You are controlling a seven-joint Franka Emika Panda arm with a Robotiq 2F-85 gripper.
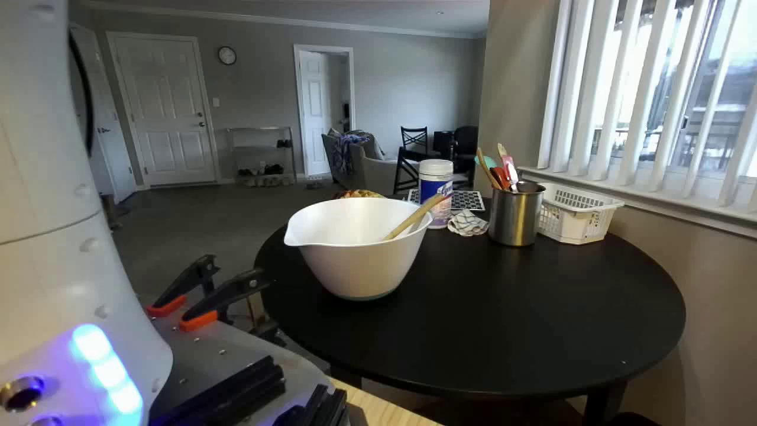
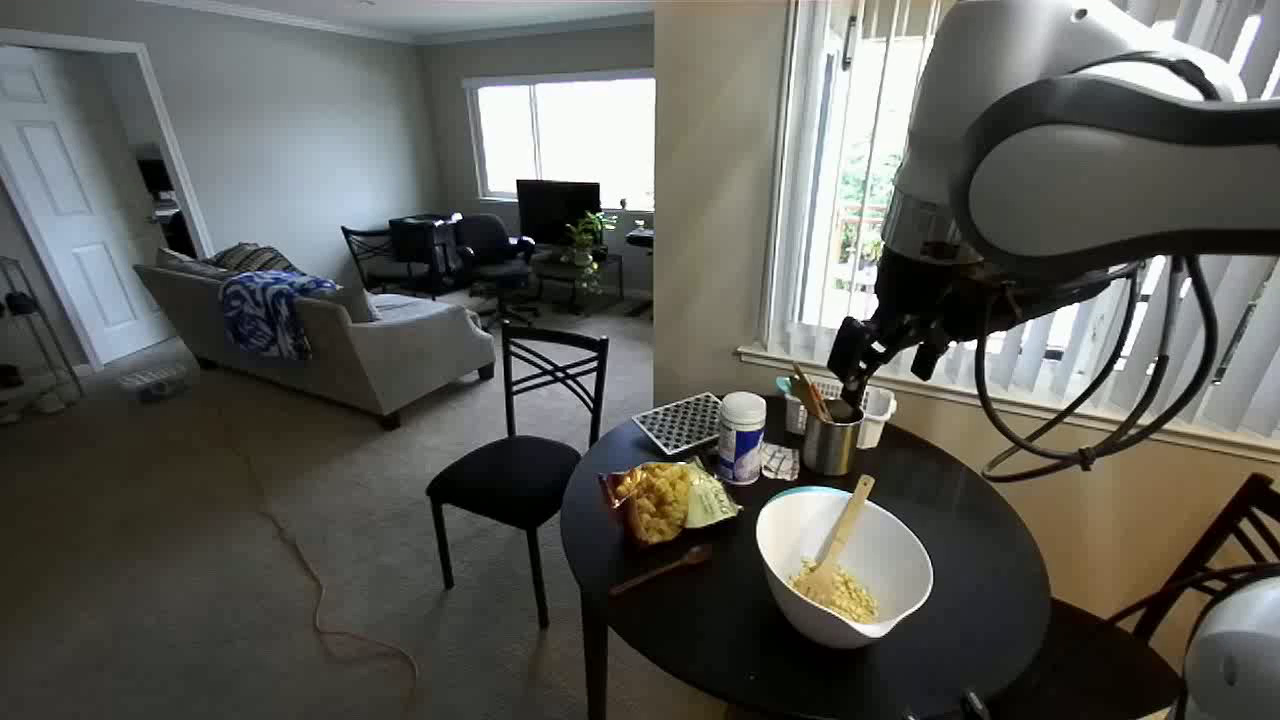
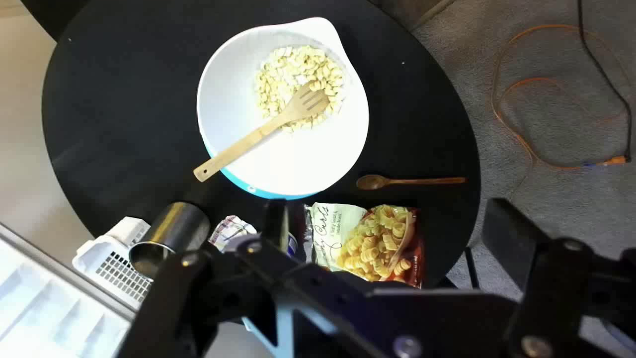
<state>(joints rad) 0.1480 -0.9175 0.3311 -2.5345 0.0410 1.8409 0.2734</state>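
Your surface is a round black table [image 1: 532,319], set close to white vertical blinds [image 1: 579,89]. Seen in an exterior view, a grey carpet [image 2: 300,640] spreads away to the left, a black chair [image 2: 505,480] stands just left of the table, and a pale sofa [image 2: 420,350] with a blue-and-white throw [image 2: 262,305] sits farther back. Along the table's far side you have a white basket [image 1: 582,228], a steel canister [image 1: 516,219] of utensils [image 1: 502,168], a checked cloth [image 2: 780,462] and a wipes tub [image 2: 741,440].

Your gripper [image 3: 390,226] hangs well above the tabletop, its fingers [image 3: 514,238] spread wide. Below you, the wooden spatula [image 3: 248,142] sits in the white bowl [image 3: 223,89], right of the table's middle. Its slotted head lies on the pasta pieces [image 3: 323,64] and its handle crosses the far rim. In that exterior view its long axis runs near to far, leaning slightly right; the head points near and down, the raised handle end far. The bowl's spout points near and right. To its left lie a bag of yellow curls [image 3: 372,243] and, nearer, a wooden spoon [image 3: 412,182], flat, scoop pointing right, toward the bowl.
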